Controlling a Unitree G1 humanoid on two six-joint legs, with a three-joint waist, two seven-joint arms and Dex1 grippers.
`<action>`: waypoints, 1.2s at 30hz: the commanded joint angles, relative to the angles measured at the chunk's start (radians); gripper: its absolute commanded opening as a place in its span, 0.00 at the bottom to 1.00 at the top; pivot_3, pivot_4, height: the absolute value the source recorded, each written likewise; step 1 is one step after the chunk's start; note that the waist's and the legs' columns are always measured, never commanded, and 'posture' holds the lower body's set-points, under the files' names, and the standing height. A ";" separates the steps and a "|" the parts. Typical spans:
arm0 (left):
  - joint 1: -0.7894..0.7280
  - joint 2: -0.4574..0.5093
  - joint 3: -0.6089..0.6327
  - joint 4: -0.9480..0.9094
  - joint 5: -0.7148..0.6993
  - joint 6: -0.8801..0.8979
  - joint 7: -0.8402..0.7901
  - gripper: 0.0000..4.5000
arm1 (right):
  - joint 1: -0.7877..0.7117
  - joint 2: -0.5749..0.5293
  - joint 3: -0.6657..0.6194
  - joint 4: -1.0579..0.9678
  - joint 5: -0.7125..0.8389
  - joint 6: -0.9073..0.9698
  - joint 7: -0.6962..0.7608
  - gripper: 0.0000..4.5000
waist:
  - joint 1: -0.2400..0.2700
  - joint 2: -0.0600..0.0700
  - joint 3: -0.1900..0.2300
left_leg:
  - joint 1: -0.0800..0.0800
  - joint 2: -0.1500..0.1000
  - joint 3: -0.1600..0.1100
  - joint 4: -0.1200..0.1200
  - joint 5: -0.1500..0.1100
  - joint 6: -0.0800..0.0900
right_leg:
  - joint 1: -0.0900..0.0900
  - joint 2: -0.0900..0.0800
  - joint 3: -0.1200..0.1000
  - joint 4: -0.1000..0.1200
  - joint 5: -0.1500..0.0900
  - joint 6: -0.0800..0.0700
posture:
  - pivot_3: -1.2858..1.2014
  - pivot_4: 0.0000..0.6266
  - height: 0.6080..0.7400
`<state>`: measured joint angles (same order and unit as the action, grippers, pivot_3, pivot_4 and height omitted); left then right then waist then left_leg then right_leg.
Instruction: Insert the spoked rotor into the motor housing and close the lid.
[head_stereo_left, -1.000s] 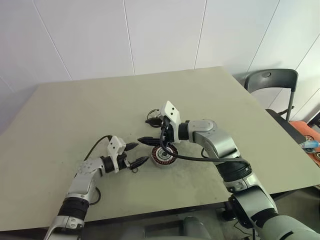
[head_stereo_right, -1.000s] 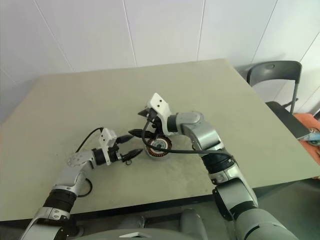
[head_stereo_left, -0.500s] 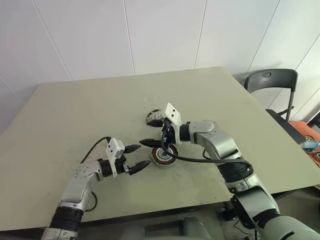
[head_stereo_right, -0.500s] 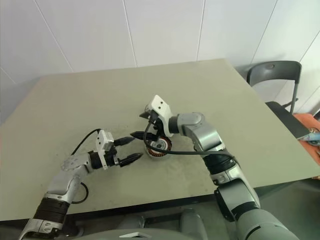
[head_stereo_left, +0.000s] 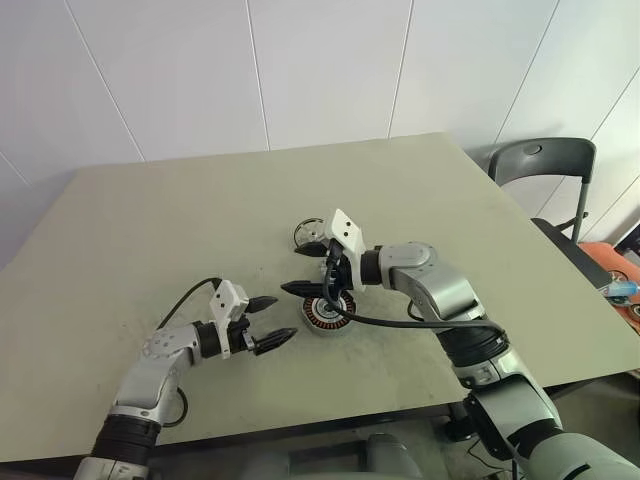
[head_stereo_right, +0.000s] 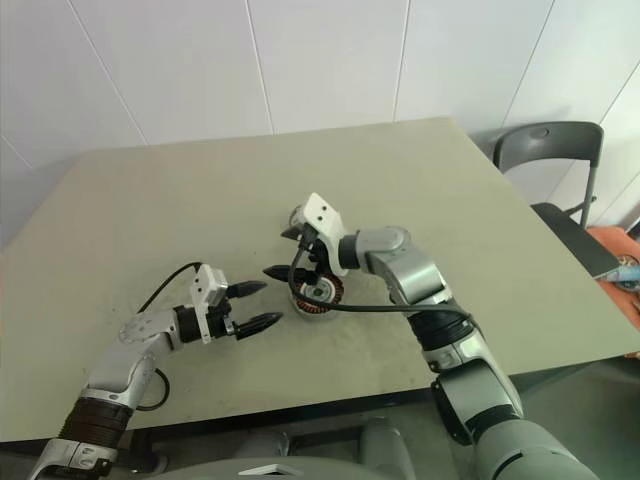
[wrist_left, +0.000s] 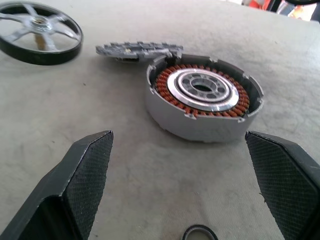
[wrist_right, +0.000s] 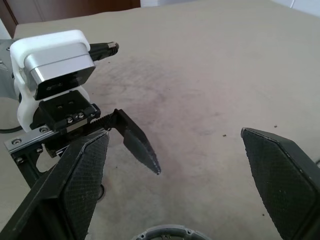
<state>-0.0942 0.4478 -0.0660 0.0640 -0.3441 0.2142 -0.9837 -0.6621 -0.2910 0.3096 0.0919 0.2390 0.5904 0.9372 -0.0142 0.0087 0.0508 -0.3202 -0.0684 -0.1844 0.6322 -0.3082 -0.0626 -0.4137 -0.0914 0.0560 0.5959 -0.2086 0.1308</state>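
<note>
Fingers spread and empty on both our left gripper (head_stereo_left: 268, 321) and right gripper (head_stereo_left: 305, 268), beside the housing (wrist_left: 204, 104); wheel (wrist_left: 39, 32) lies beyond it. We should lift it level by the rim.

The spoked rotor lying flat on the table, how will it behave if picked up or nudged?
The spoked rotor looks rigid metal, so it probably won't flex. Lying flat and thin, it may slide rather than tip, and be awkward to pinch. On edge, its round rim would likely roll.
</note>
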 joint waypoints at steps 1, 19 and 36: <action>-0.011 0.023 -0.008 -0.035 0.008 0.014 -0.005 1.00 | -0.007 0.000 0.001 -0.035 0.000 -0.007 -0.001 0.99 | 0.000 0.000 0.000 | 0.000 0.000 0.000 0.000 0.000 0.000 | 0.000 0.000 0.000 0.000 0.000 0.000 | 0.52 0.00 1.00; 0.013 0.091 0.015 -0.154 -0.017 0.108 0.006 1.00 | -0.009 0.000 0.003 -0.026 -0.012 -0.016 0.003 0.99 | 0.000 0.000 0.000 | 0.000 0.000 0.000 0.000 0.000 0.000 | 0.000 0.000 0.000 0.000 0.000 0.000 | 0.52 0.00 1.00; 0.096 0.088 0.042 -0.203 -0.056 0.080 0.016 1.00 | -0.015 0.004 0.003 -0.009 -0.025 -0.034 0.013 0.99 | 0.000 0.000 0.000 | 0.000 0.000 0.000 0.000 0.000 0.000 | 0.000 0.000 0.000 0.000 0.000 0.000 | 0.52 0.00 1.00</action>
<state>0.0064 0.5392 -0.0428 -0.0906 -0.3831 0.3099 -0.9750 -0.6550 -0.2928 0.3116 0.0942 0.2108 0.5797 0.9468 -0.0141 0.0089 0.0509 -0.3202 -0.0684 -0.1843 0.6323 -0.3082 -0.0627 -0.4136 -0.0914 0.0561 0.5960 -0.2086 0.1307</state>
